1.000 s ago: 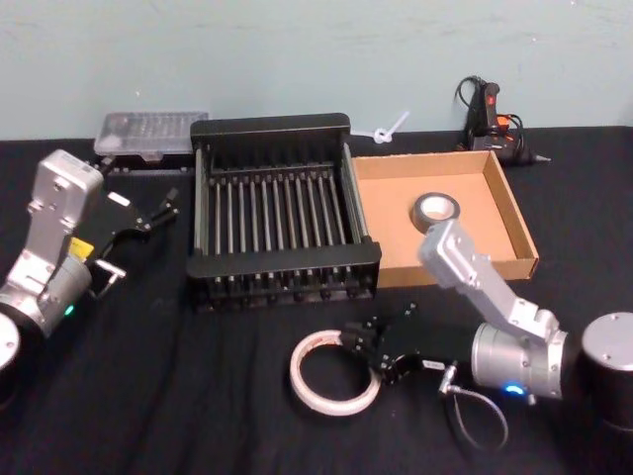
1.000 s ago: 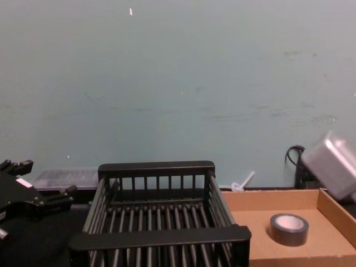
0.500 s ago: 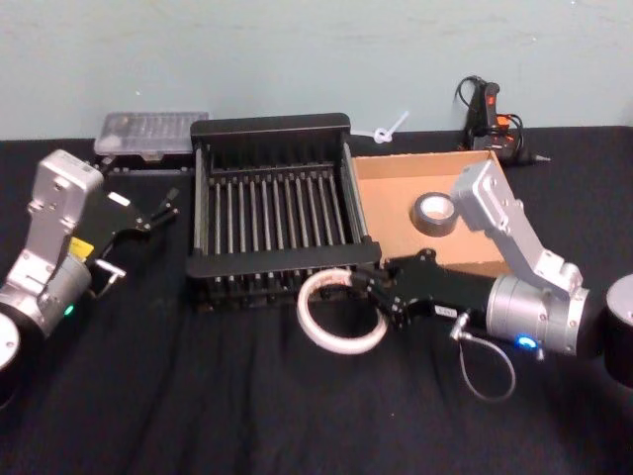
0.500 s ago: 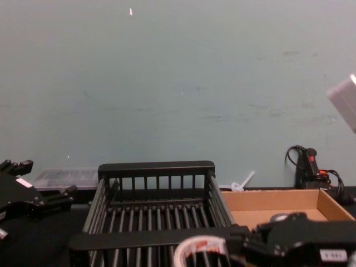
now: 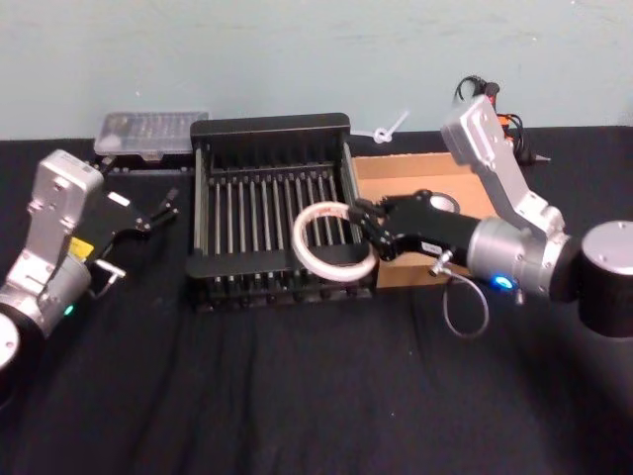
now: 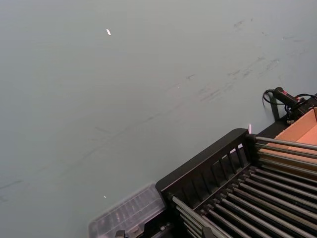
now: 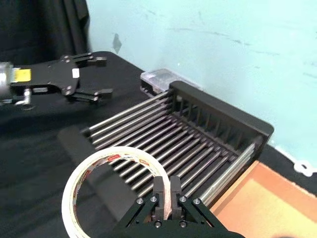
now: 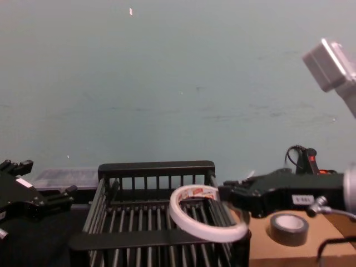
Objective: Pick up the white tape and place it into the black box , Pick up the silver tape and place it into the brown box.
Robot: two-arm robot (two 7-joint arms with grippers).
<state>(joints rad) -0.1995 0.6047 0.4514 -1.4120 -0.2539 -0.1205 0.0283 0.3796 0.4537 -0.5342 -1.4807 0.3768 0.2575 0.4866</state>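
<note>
Nearest the robot, the black tabletop (image 5: 297, 396) lies bare across the front. Out on the left, the left claw (image 5: 148, 213) hangs beside the crate with its fingers spread apart and nothing between them. Now the action: the right claw (image 5: 364, 226) is clamped on the rim of the white tape (image 5: 331, 242), and the ring is up in the air, tilted, over the near right part of the black box (image 5: 272, 134). From the right wrist view the fingers (image 7: 159, 193) pinch the band of the ring, red print showing on its inner face, slatted floor below it. The chest view has the ring riding above the crate's front rim, clear of the bars. Just right of the crate, touching its side, sits the brown box (image 5: 396, 168), and the silver tape (image 8: 288, 228) lies flat on its floor. Farther back, by the wall, there's a clear plastic case (image 5: 148, 132) behind the crate's left corner, and a black tool with a cord (image 5: 490, 99) beyond the cardboard tray.
</note>
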